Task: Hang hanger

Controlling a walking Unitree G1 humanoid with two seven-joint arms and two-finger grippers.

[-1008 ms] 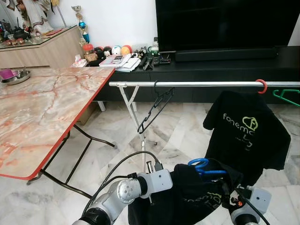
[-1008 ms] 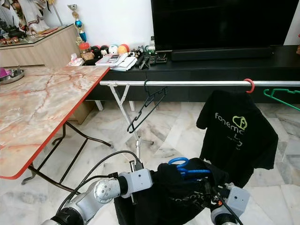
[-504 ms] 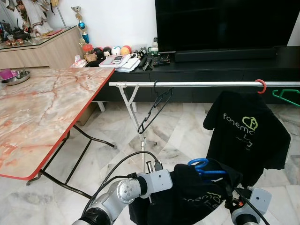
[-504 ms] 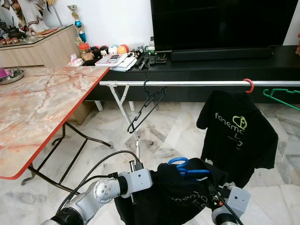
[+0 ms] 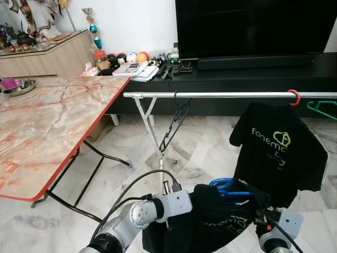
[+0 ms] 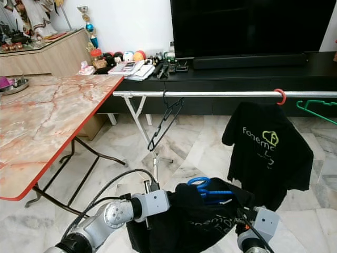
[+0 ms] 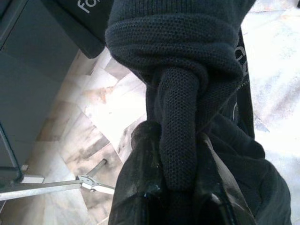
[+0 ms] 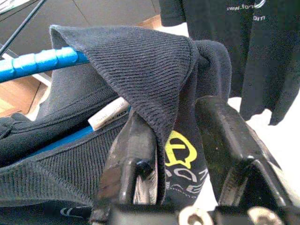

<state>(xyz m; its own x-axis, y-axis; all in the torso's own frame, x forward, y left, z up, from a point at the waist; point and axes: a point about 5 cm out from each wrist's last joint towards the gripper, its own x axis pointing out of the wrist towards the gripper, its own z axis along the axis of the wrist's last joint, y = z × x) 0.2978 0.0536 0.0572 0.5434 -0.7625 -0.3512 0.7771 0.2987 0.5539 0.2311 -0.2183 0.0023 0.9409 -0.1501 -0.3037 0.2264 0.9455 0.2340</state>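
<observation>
We hold a black knit T-shirt with yellow-green print [image 5: 221, 221] on a blue plastic hanger [image 5: 227, 187] low at 6 o'clock, below the long silver clothes rail [image 5: 210, 95]. Our left claw [image 7: 176, 173] pinches a fold of its fabric; our right claw [image 8: 176, 140] is open around another fold near the hanger. On the rail hang an empty black wire hanger [image 5: 174, 124] at 12 o'clock and a second black T-shirt [image 5: 276, 153] at 3 o'clock. The red-edged marble tabletop [image 5: 47, 121] lies at 9 o'clock.
</observation>
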